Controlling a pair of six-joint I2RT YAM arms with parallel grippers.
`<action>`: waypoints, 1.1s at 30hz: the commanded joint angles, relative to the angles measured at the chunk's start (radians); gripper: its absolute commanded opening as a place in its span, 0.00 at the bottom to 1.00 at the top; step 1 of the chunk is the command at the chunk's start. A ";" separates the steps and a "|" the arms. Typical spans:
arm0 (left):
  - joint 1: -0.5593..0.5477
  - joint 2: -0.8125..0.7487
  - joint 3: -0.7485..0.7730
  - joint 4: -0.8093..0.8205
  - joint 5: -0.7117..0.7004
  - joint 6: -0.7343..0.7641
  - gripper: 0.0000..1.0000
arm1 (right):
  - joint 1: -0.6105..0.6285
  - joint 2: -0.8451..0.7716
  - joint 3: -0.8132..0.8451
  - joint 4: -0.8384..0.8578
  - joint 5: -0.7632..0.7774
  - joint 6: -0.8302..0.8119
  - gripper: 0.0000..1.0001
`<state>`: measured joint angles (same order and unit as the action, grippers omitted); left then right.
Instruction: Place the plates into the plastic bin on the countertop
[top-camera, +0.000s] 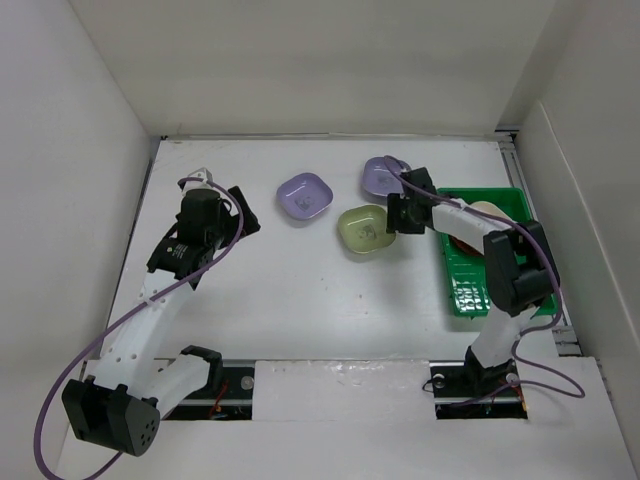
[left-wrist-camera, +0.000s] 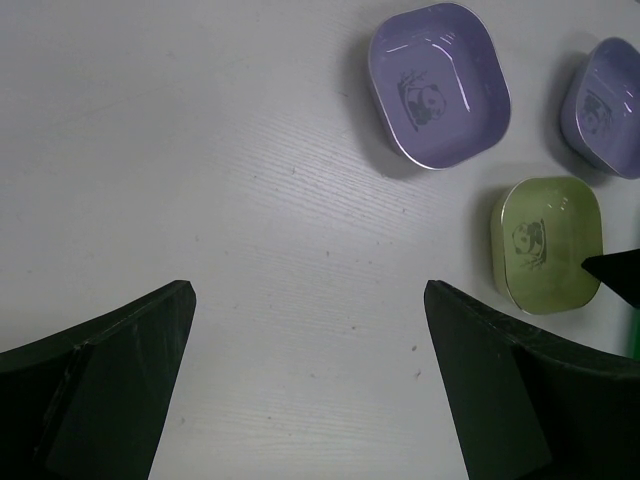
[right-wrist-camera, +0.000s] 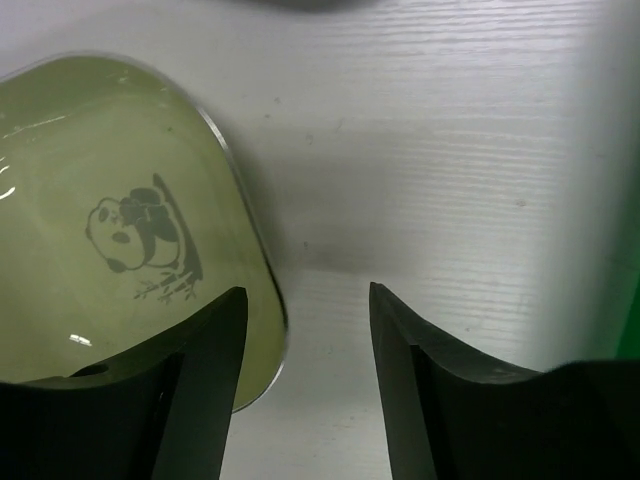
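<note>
My right claw (right-wrist-camera: 308, 298) stands open astride the rim of the green dish (right-wrist-camera: 110, 180) — one finger over the bowl, one over the countertop (right-wrist-camera: 460, 150) — near the plastic bin (top-camera: 462, 292); my left claw (left-wrist-camera: 308, 290) hangs wide open.

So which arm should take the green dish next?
Right. The right pincer is open astride the rim of the green dish, beside the plastic bin; the left pincer is open over countertop farther away.
</note>
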<state>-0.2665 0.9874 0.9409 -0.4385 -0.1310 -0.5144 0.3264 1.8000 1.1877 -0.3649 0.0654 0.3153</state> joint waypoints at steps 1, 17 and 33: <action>0.004 -0.012 0.004 0.026 0.007 0.010 1.00 | 0.037 0.001 -0.002 0.056 -0.048 -0.002 0.57; 0.004 -0.021 0.004 0.026 -0.012 0.010 1.00 | 0.146 -0.212 -0.137 0.113 0.010 0.094 0.00; 0.004 -0.039 -0.005 0.035 0.016 0.019 1.00 | -0.571 -0.473 -0.233 0.075 0.021 0.258 0.00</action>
<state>-0.2665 0.9691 0.9409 -0.4374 -0.1280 -0.5087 -0.1474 1.3624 0.9936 -0.3115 0.1333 0.5091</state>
